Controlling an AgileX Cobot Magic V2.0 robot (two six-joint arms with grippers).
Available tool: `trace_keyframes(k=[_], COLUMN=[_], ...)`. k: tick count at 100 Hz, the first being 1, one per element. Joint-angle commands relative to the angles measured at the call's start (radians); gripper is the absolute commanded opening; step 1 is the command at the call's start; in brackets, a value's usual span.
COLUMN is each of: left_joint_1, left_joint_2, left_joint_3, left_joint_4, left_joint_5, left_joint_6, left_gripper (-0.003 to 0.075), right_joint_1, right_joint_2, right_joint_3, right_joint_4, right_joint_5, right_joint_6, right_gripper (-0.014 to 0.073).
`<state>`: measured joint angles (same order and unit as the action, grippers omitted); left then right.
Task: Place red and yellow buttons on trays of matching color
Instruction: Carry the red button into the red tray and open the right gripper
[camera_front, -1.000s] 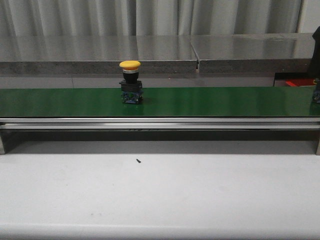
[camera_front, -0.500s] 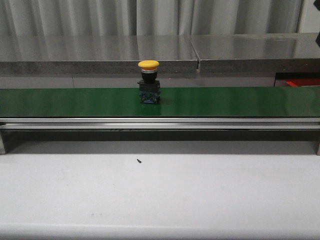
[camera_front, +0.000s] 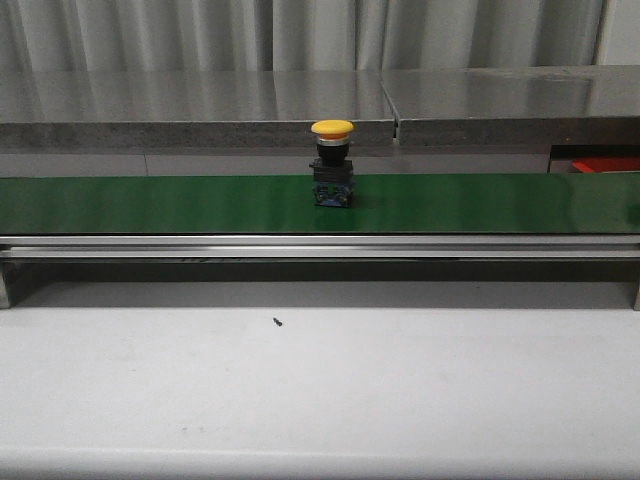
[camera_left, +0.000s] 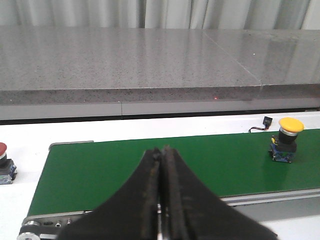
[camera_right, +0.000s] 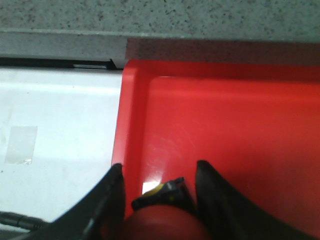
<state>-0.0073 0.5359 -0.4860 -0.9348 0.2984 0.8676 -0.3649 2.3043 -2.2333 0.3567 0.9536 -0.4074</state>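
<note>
Right wrist view: your right gripper (camera_right: 159, 187) pinches a red button (camera_right: 162, 225) over the red tray (camera_right: 240, 130) — release too near the rim and it may tip out. Left jaws are pressed together — the yellow button (camera_front: 332, 164) rides the belt (camera_front: 150, 203).

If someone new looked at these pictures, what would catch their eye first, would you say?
Probably the yellow button, standing upright alone near the middle of the green conveyor belt. Next, the red tray filling the right wrist view, where the right gripper holds a red button over it. The left gripper is shut and empty.
</note>
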Motion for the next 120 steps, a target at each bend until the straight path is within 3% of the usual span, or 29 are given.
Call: trace_keyframes(k=[1,53,62,77,84,120], left_joint_1=[-0.008,-0.008,-0.008,-0.008,-0.008,-0.008], left_joint_2=[0.001,0.001,0.001,0.001,0.001,0.001], left_joint_3=[-0.026,-0.026,-0.026,-0.026,-0.026,-0.026], left_joint_4=[-0.029,-0.029,-0.029,-0.029,-0.029,-0.029], left_joint_5=[-0.045,-0.045,-0.045,-0.045,-0.045,-0.045], left_joint_6=[-0.005,-0.005,-0.005,-0.005,-0.005,-0.005], left_gripper=[-0.0019,-0.0019,-0.0019,-0.0019,-0.0019,-0.0019], right_joint_1=[-0.002,-0.002,-0.002,-0.002,-0.002,-0.002], right_joint_2=[-0.005,0.124,0.124,0.124,0.118,-0.023], right_joint_3=[-0.085,-0.110,-0.117,-0.164,-0.189,-0.206], right_joint_4=[0.021,0.047,0.054,0.055,0.055,0.017], right_joint_5=[-0.033,-0.094,-0.091,-0.061,-0.037,0.121], right_joint_6=[0.007,0.007,0.007,0.007,0.007,0.006], right_gripper=[0.0120,0.0129,0.0216,0.0549,0.0651,0.0638])
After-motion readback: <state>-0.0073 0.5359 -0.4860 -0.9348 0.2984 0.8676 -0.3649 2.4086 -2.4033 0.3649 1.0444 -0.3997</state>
